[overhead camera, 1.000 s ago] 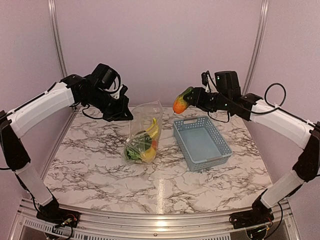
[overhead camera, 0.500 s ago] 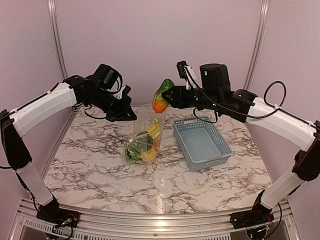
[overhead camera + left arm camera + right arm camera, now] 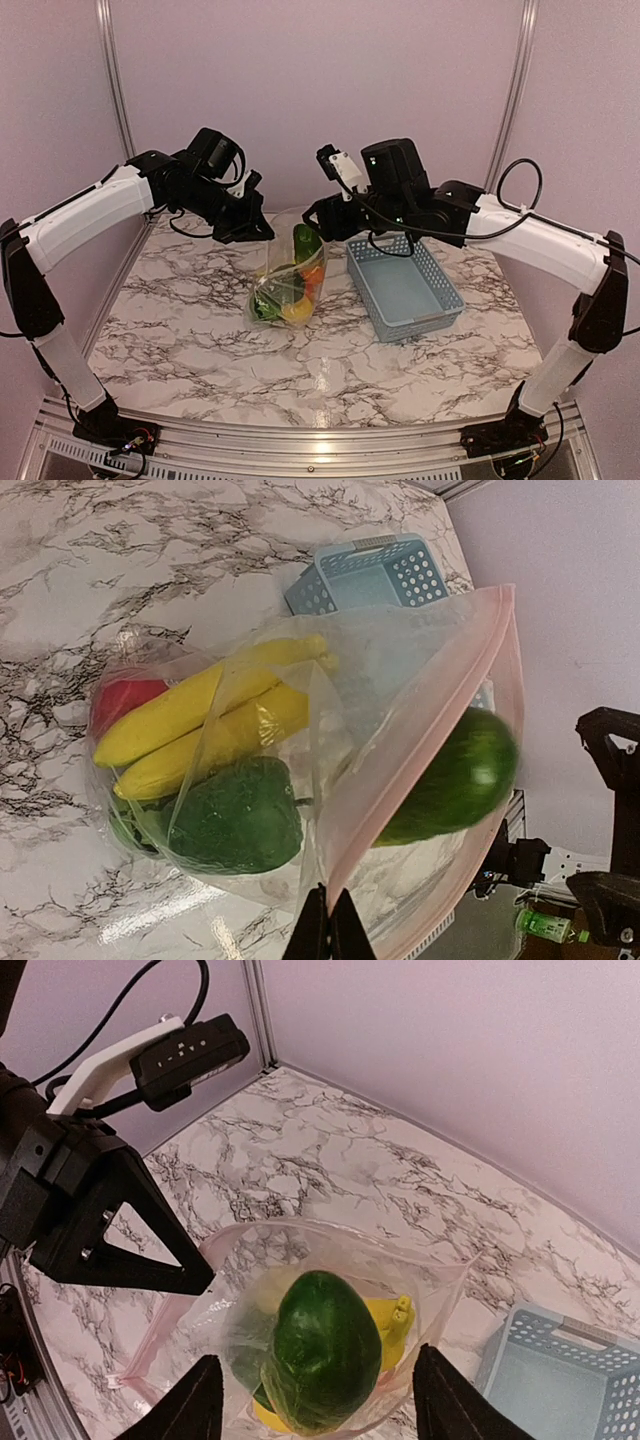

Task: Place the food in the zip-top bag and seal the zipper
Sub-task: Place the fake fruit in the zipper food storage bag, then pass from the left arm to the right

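Clamped the left gripper point(image 3: 252, 228) tight on the mouth edge of the zip-top bag point(image 3: 283, 265), centre-left of the top view. Held bananas point(image 3: 190, 725) and a green pepper point(image 3: 235, 820) inside the bag. Hung the right gripper point(image 3: 318, 1357) spread wide, grasping nothing, over the melon point(image 3: 320, 1335) lodged in the bag's mouth. Stood the blue basket point(image 3: 405, 285) just right of the bag.

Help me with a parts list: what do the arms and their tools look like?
The left arm and right arm have white links, black joints and looping black cables. The left tool and right tool are black, each with two tapered fingers.
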Robot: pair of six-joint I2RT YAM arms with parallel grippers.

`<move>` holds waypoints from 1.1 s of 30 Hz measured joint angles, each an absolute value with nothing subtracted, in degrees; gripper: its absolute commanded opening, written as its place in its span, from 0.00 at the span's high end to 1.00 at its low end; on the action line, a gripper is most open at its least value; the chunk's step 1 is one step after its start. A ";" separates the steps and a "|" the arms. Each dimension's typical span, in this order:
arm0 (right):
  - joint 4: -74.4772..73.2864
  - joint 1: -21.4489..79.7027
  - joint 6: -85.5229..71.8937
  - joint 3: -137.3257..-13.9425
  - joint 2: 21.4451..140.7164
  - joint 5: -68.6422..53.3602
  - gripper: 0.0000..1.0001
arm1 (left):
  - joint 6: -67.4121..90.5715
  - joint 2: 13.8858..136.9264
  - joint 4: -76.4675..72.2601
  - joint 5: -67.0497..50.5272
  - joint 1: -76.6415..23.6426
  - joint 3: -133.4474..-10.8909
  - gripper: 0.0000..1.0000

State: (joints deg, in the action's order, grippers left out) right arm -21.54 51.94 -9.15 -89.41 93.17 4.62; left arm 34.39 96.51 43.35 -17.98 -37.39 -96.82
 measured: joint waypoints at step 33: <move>-39.86 53.15 10.90 -95.13 94.56 -13.10 0.41 | 30.79 96.53 42.28 -24.45 -37.41 -98.52 1.00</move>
State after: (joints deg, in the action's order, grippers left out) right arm -39.86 53.15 10.90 -95.13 94.56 -13.10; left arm 30.79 96.53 42.28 -24.45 -37.41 -98.52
